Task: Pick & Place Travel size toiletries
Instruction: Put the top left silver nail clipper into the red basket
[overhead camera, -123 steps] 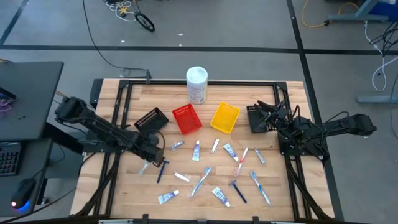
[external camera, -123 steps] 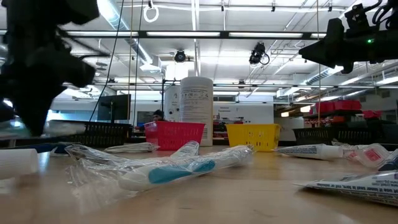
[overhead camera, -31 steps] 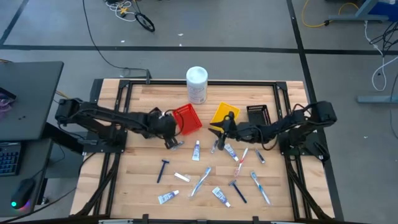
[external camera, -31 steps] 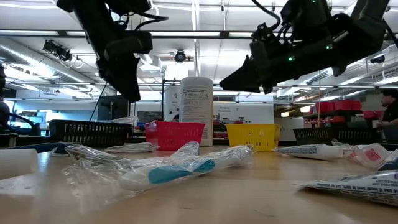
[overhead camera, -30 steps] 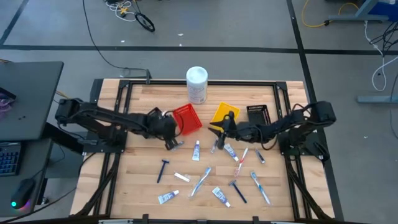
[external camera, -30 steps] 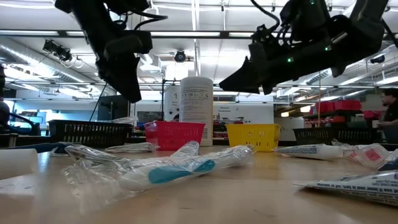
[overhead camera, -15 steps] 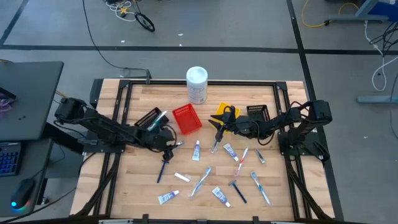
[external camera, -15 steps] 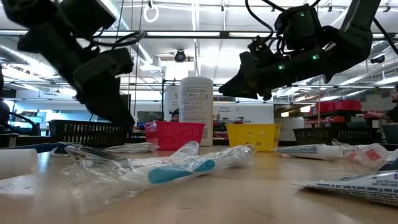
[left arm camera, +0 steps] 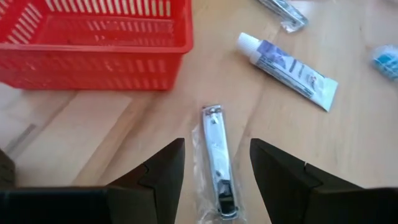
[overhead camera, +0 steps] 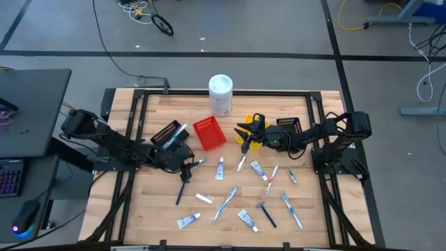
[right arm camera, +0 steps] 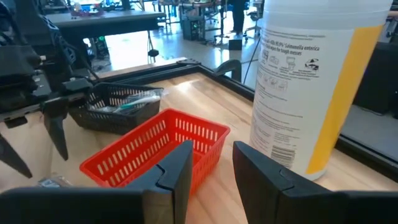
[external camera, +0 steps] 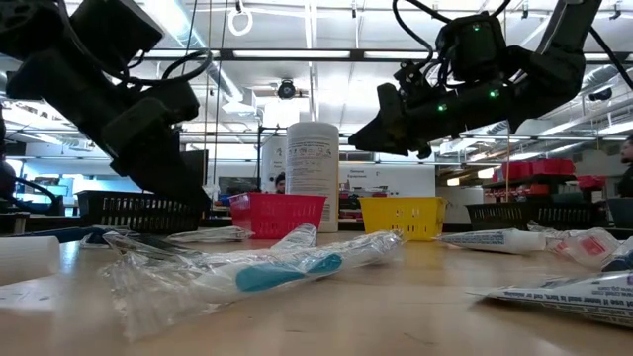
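Travel size toiletries lie scattered on the wooden table: a wrapped silvery nail clipper [left arm camera: 214,158], a toothpaste tube [left arm camera: 287,67], a dark blue razor [overhead camera: 180,189], a toothbrush [overhead camera: 225,202] and several more. My left gripper [left arm camera: 217,149] hangs low and open, one finger on either side of the clipper, which lies flat on the table [overhead camera: 198,162] just before the red bin [overhead camera: 209,132]. My right gripper [overhead camera: 242,134] hovers open over the yellow bin [external camera: 401,216], nothing between its fingers [right arm camera: 180,162].
A tall white canister [overhead camera: 220,94] stands at the far middle. A black bin [overhead camera: 169,134] left of the red one holds a wrapped item; another black bin [overhead camera: 288,126] sits right of the yellow one. Most loose items lie in the table's near middle.
My left gripper has moved right and slightly farther away, toward the red bin, now low over the nail clipper. My right gripper has come down and gone left, over the yellow bin. A wrapped toothbrush has gone from the table into the black bin left of the red one.
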